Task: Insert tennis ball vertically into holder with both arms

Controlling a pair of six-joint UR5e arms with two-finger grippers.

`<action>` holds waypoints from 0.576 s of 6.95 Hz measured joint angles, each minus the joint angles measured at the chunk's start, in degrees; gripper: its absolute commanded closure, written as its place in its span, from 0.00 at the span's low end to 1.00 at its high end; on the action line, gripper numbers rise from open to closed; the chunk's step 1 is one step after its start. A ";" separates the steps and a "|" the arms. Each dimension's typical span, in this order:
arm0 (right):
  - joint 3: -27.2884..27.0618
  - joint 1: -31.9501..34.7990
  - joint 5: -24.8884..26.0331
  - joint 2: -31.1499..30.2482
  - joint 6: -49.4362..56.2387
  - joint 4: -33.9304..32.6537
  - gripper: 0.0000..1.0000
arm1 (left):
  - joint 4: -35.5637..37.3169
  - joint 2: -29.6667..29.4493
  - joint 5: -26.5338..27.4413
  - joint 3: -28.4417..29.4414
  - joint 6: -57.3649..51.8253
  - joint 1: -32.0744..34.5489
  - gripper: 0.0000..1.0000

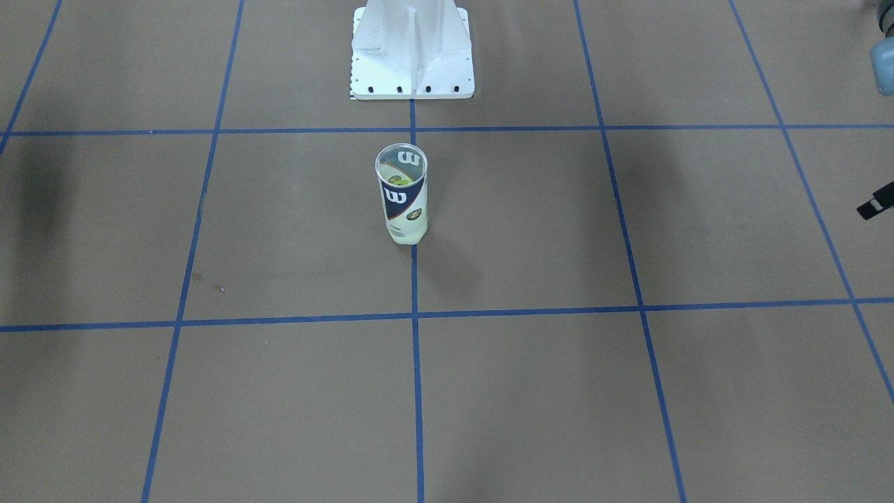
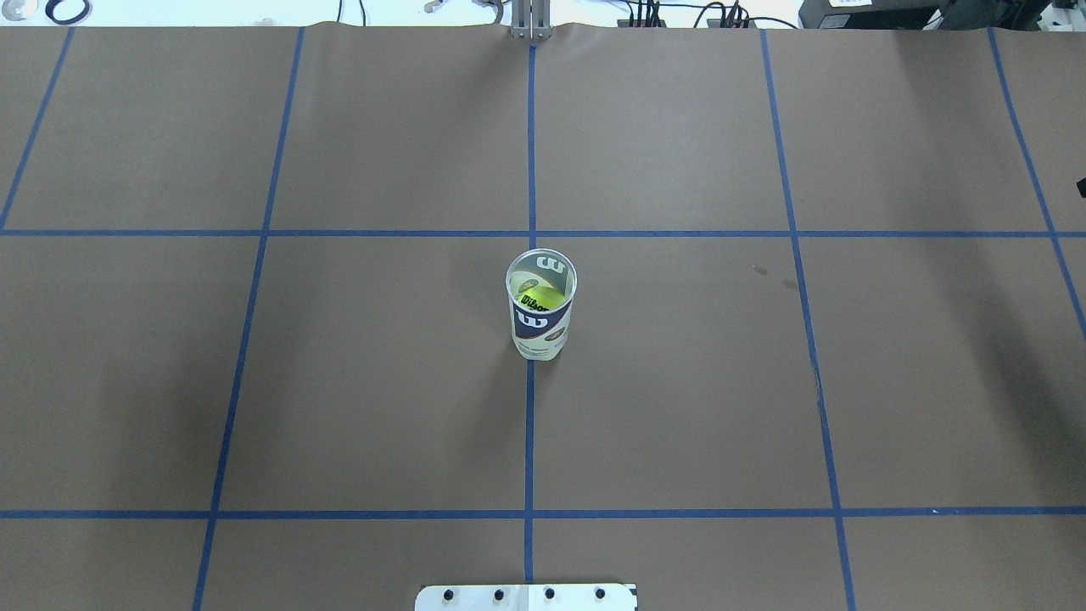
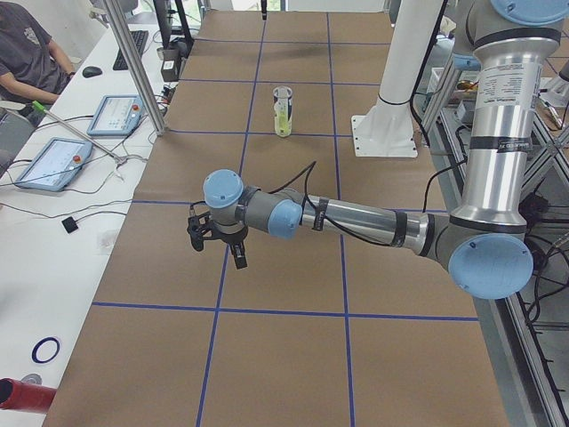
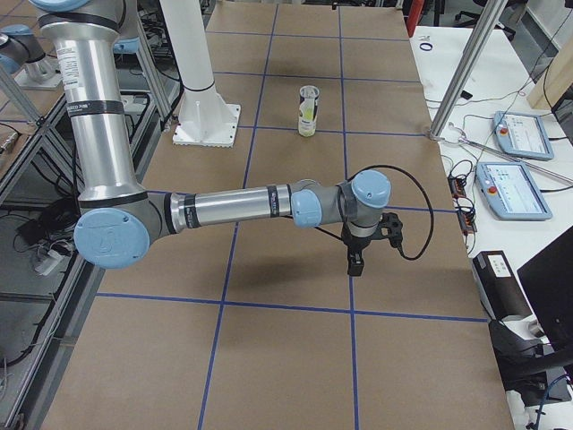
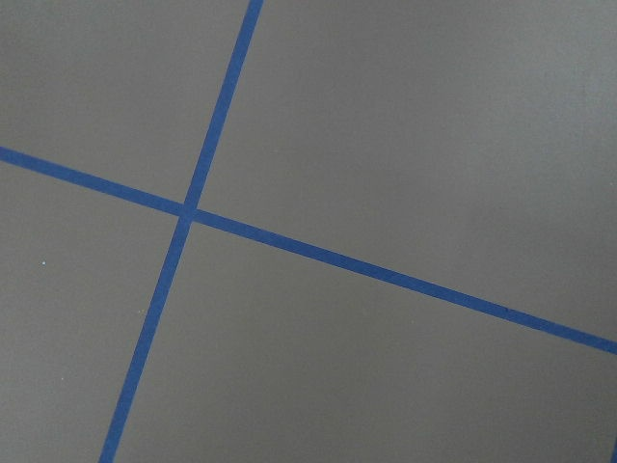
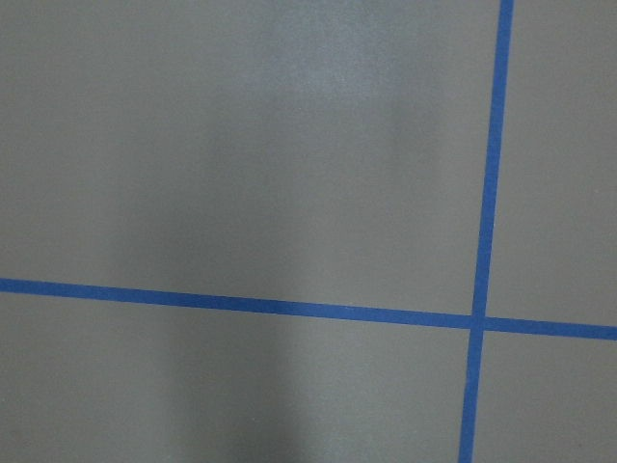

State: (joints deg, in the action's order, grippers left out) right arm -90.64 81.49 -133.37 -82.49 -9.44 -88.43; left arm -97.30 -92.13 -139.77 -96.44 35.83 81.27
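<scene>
The holder (image 2: pixel 540 327) stands upright at the table's middle on the centre blue line, also seen as the holder (image 1: pixel 403 209) (image 3: pixel 283 111) (image 4: pixel 308 110). A yellow-green tennis ball (image 2: pixel 543 299) sits inside it, below the open rim. My left gripper (image 3: pixel 218 249) hangs over the table far off to my left, well away from the holder; it is open. My right gripper (image 4: pixel 372 251) hangs far off to my right, also open. Both wrist views show only brown table and blue tape.
The white pedestal base (image 1: pixel 412 56) (image 2: pixel 526 596) stands behind the holder on my side. Metal posts (image 3: pixel 133 62) (image 4: pixel 466 63) rise at the table's far edge. Touch pendants (image 3: pixel 53 163) (image 4: pixel 510 188) lie on the white desks, where a person (image 3: pixel 27 53) sits.
</scene>
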 measured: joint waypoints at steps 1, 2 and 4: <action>-0.02 0.03 -0.03 -0.11 0.08 0.02 0.01 | 0.08 0.28 0.07 -0.13 -1.17 0.05 0.01; -0.06 0.06 -0.05 -0.12 0.11 0.07 0.01 | 0.19 0.48 0.20 -0.27 -5.03 0.16 0.01; -0.02 0.07 -0.05 -0.19 0.12 0.09 0.01 | 0.42 1.04 1.41 0.20 -17.75 0.97 0.01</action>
State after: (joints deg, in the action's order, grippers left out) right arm -90.66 81.56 -133.42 -82.68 -9.32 -88.34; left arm -96.88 -91.09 -138.36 -96.25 18.08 82.24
